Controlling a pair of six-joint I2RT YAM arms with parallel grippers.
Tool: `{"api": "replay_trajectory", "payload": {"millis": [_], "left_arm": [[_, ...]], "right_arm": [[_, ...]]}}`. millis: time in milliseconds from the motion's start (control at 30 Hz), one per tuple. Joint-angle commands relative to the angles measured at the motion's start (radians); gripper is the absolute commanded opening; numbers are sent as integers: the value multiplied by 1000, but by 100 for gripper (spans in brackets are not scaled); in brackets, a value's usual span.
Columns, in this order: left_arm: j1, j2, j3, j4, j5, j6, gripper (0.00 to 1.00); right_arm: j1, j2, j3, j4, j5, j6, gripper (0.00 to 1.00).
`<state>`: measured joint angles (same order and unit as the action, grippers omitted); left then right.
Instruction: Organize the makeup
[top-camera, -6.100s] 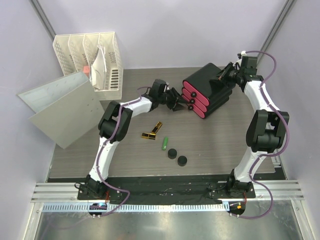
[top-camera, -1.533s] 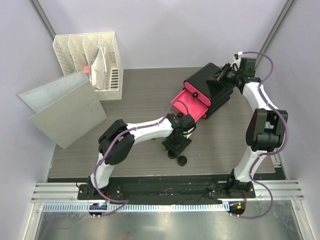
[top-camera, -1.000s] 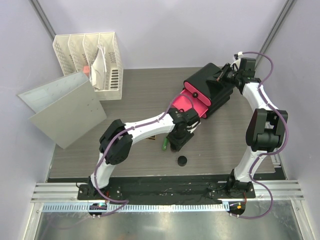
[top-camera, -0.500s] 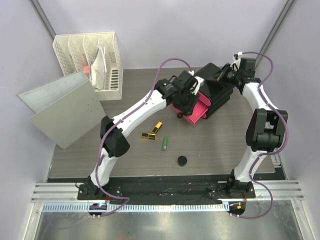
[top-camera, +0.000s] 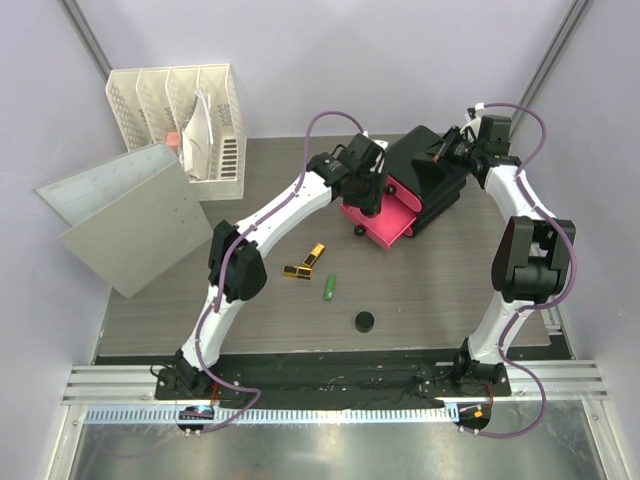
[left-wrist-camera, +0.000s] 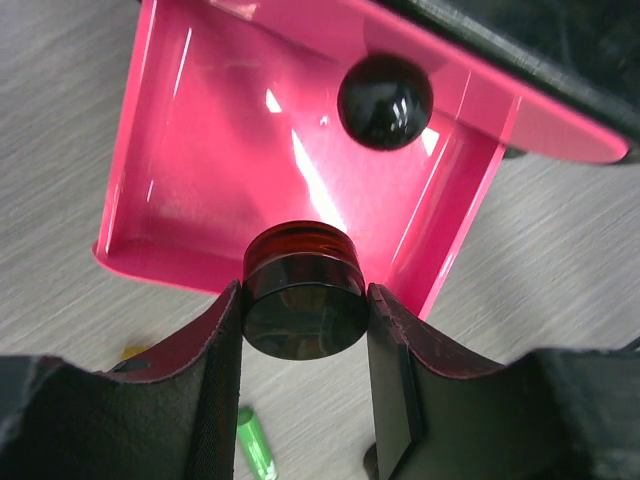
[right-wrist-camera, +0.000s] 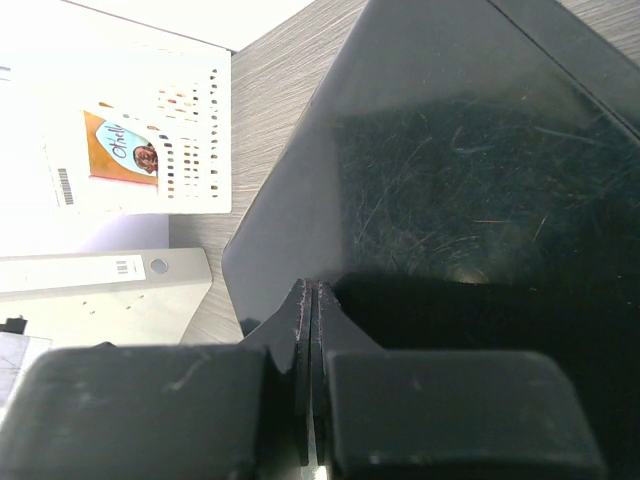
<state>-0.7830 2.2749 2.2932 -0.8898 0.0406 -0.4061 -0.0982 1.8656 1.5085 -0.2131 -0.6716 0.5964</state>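
Note:
In the left wrist view my left gripper (left-wrist-camera: 305, 295) is shut on a round black disc (left-wrist-camera: 305, 322), held over the near edge of the open pink drawer (left-wrist-camera: 200, 150) of the black organizer (top-camera: 432, 178). The drawer looks bare inside, and its black knob (left-wrist-camera: 385, 87) shows. From above, the left gripper (top-camera: 367, 198) hangs over that drawer (top-camera: 388, 222). On the table lie two gold-black lipsticks (top-camera: 314, 254) (top-camera: 295, 271), a green stick (top-camera: 329, 288) and a second black disc (top-camera: 365, 321). My right gripper (right-wrist-camera: 312, 330) is shut and rests on the organizer's top (right-wrist-camera: 450, 150).
A white file rack (top-camera: 180, 120) with papers stands at the back left. A grey binder (top-camera: 125, 215) lies tilted beside it. The purple walls close in behind and at both sides.
The left gripper took one black disc from beside the green stick, lifted it and carried it back and right, over the open drawer. The right gripper has stayed on the organizer.

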Motion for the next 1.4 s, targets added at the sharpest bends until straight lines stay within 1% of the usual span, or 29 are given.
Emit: {"api": "replay_trajectory", "payload": {"millis": [0,67,167,200,300,467,500,567,600,667,700,767,800,833,933,1067,1233,1300,1367], "left_arm": [[8,9,54,81,-33,-14,0],[11,34,66,72,-71,-20,0],[14,66,103,35,-105,-40,7],[14,81,110,29,-113,-45,8],[18,94,115,35,-134,-68,14],[34,112,140,40,-148,-109,17],[37,112,140,41,-151,-114,22],[45,104,140,54,-156,-112,28],[47,101,137,58,-154,-111,37],[53,87,137,80,-148,-106,51],[53,80,138,89,-145,-102,62],[53,60,138,103,-146,-92,70],[53,49,134,117,-139,-86,75],[53,41,129,121,-134,-80,77],[53,12,126,124,-130,-65,79],[51,-47,94,97,-93,-66,75],[19,-193,-89,75,-65,-27,73],[-18,-225,-161,39,-65,1,75],[-58,-242,-185,-44,-65,32,77]], "right_arm": [[8,86,-67,-187,106,-78,1],[8,89,-70,-189,107,-81,1],[9,93,-68,-189,106,-79,1],[9,95,-70,-189,106,-79,1],[9,96,-71,-190,106,-80,1],[9,95,-76,-189,107,-83,1],[11,93,-77,-190,109,-83,1],[11,90,-79,-190,109,-84,1],[11,90,-80,-190,109,-86,1],[11,89,-82,-190,109,-87,1],[11,89,-83,-192,107,-87,1],[11,87,-83,-190,107,-89,1],[11,89,-82,-190,106,-87,1],[12,89,-82,-190,104,-90,1],[12,89,-79,-190,102,-89,1],[12,87,-79,-192,102,-89,1],[12,87,-77,-190,102,-89,1],[12,89,-77,-190,102,-90,1],[12,93,-77,-190,101,-89,1]]}}
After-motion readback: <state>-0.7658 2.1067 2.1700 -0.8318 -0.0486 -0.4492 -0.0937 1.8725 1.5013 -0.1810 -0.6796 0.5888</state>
